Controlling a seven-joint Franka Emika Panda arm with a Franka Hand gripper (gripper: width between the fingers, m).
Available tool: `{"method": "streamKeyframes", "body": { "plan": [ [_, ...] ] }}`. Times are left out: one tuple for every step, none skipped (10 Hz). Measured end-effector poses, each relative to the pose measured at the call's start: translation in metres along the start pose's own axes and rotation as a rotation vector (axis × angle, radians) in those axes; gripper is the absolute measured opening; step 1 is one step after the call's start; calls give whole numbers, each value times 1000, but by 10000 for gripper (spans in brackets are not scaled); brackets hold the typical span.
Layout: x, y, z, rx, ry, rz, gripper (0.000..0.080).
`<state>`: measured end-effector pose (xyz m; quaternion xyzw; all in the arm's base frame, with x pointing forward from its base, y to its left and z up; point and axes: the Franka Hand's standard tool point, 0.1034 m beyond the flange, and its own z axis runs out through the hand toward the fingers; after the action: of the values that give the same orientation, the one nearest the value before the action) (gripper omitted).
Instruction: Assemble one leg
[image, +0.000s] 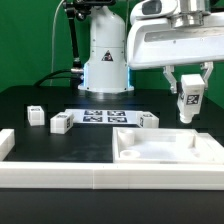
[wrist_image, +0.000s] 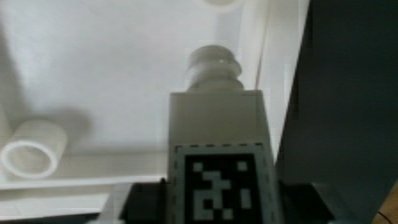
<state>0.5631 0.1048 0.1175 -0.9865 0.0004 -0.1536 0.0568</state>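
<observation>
Above the panel (image: 165, 152), the gripper (image: 188, 88) clamps the leg (image: 190, 103), whose tagged end the wrist view crops.

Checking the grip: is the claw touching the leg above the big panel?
Touching. The exterior view shows the claw clamped on both sides of the leg, holding it in mid-air.

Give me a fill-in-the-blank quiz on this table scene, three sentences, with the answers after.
The jaws grip one leg that hangs over the big white ____.
Besides it, ____ loose legs rest on the table.
In the exterior view, the marker board lies between two loose legs, on a table coloured ____.
Missing words: panel; three; black.
</observation>
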Motion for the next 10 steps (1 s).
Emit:
{"method": "streamKeyframes", "body": {
  "plan": [
    [3, -1, -1, 3, 85, -3, 290],
    [0, -1, -1, 3, 165, -8, 290],
    [-2, -1, 0, 4, 218, -10, 290],
    [-4, -1, 2, 3, 205, -11, 290],
    [-3, -1, 3, 3, 207, -13, 290],
    [1, -3, 6, 6, 209, -17, 290],
    [9, -4, 9, 7, 214, -24, 290],
    [22, -5, 14, 8, 224, -36, 290],
    [32, -3, 19, 7, 232, -50, 290],
    [39, 0, 26, 5, 236, -58, 290]
  ]
}}
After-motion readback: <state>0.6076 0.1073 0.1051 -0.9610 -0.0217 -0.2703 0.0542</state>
